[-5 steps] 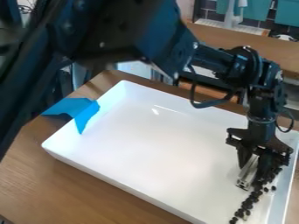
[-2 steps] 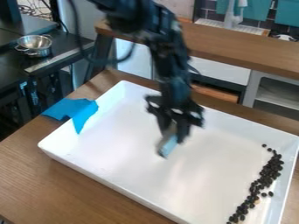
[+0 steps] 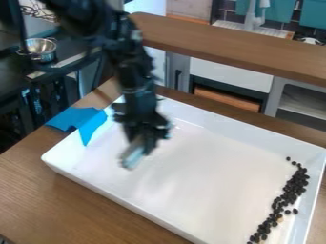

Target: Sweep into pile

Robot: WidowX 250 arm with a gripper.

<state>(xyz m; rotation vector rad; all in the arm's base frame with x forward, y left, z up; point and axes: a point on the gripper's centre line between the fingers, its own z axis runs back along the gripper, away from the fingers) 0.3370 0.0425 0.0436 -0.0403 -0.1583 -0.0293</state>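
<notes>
White rectangular plastic-looking tray (image 3: 210,183): sits on the brown wooden tabletop (image 3: 41,202), low walls raised around a flat floor; its lower end crosses the bottom of the view. Clock places below are read from its middle, twelve toward the top of the view.
Dark round beans (image 3: 290,190): in the tray, in a long loose band from three to five o'clock, beside the right-hand wall; a few lie slightly apart from the band, and one tan piece (image 3: 280,219) sits among them.
Black end effector (image 3: 139,146): over the tray at ten o'clock, well apart from the beans, its fingers pressed together on a blurred pale-blue and grey tool (image 3: 132,156). Whether the tool touches the tray floor, I cannot tell.
Blue sheet (image 3: 76,120): at ten o'clock, partly on the tabletop and partly over the tray's wall, one pointed end hanging inside, near the end effector.
Room across the tray: white floor stretches between the tool and the beans.
Tray edges: upper wall from eleven to two o'clock, right wall just beyond the beans, near wall from nine to six.
Silver metal pot (image 3: 41,51): past the sheet at ten to eleven o'clock, on a black stand (image 3: 13,78).
Wooden ledge (image 3: 242,53): beyond the upper wall, twelve to two o'clock.
</notes>
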